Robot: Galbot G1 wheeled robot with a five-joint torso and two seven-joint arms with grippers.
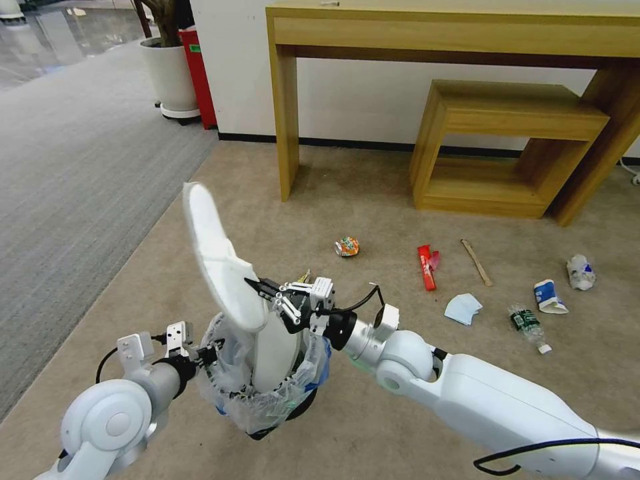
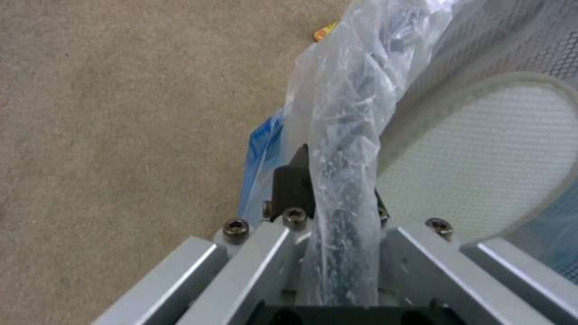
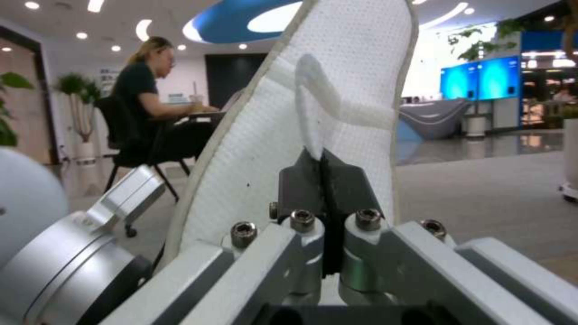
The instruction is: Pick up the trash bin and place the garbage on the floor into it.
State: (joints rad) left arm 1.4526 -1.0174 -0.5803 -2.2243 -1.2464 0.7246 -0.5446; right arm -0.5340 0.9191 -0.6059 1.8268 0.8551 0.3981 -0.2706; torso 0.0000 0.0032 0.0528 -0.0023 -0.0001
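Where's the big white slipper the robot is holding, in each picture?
Head view: the white mesh slipper stands tilted over the small round black trash bin, pinched by the right gripper.
Left wrist view: a white mesh sole beside the bag; same slipper or not, I cannot tell.
Right wrist view: it rises mid-picture.
Shared landmark: the crinkly translucent bag, clamped by the left gripper.
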